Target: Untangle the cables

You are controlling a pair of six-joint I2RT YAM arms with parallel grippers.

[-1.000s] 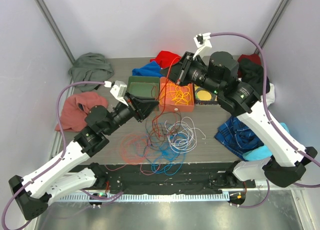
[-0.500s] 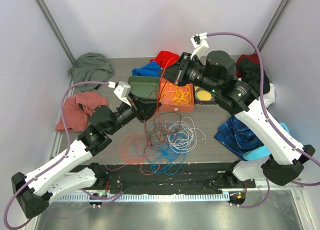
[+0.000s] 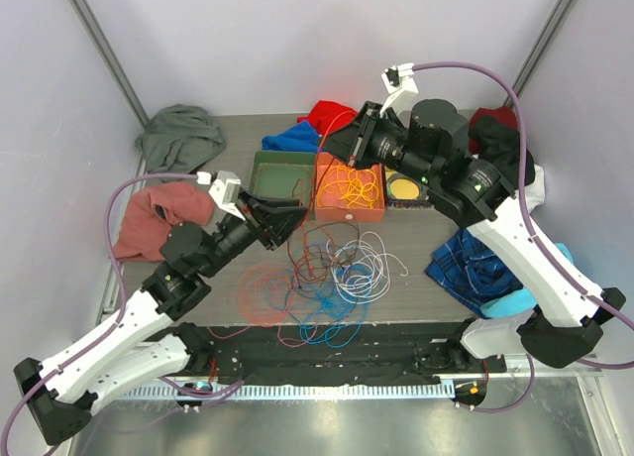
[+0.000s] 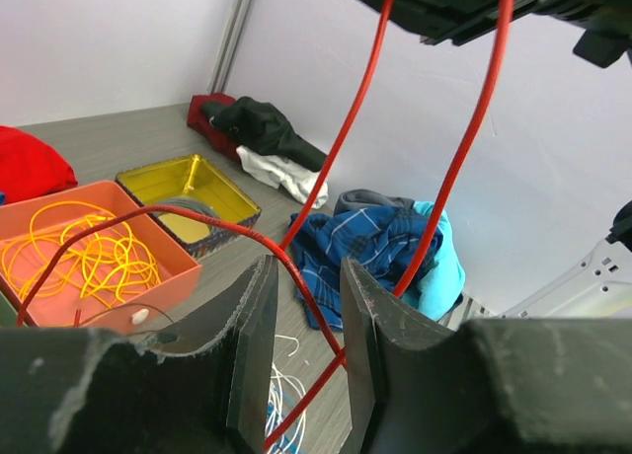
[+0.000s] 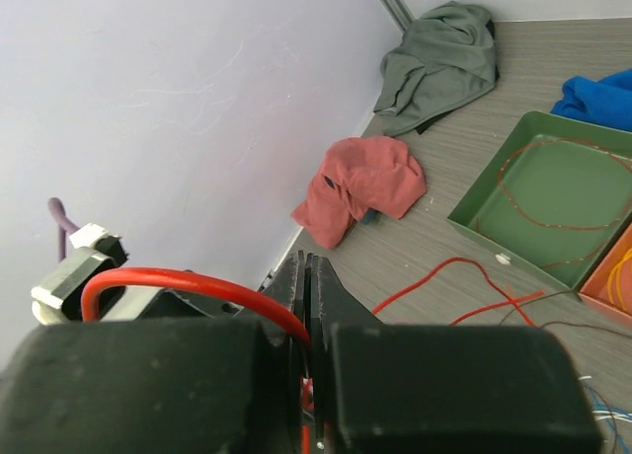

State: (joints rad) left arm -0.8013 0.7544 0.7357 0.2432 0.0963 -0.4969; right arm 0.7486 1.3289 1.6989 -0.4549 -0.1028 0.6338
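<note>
1. Grey-brown tbl, pale walls on three sides.
2. L arm reaching in from near-left. R arm arching from near-right twd back-ctr.
3. Clothes round tbl edges:
   - grey-green top back-left
   - pink-red cloth left
   - blue cloth & red cloth at back
   - dark heap back-right
   - blue plaid cloth right
4. Tangle of cables on tbl ctr-front, just in front of the trays. Red, blue, white-grey & dark brown loops overlapping. Faint orange-red coil at left side of the tangle.
5. Three trays in a row behind the tangle, side by side:
   - green tray w/ thin brown cable looped inside
   - orange tray w/ yellow-orange cable inside
   - yellow tray w/ black coil inside
6. R gripper held up near back edge of orange tray. Fingers pressed together, clamped on red cable.
7. L gripper lower, just in front of green tray. Fingers apart, red cable passing thru the gap, not pinched.
8. Red cable strung thru the air btw the two grippers. Two strands rising to R gripper in L wrist view, one bend arcing over orange tray side.
</note>
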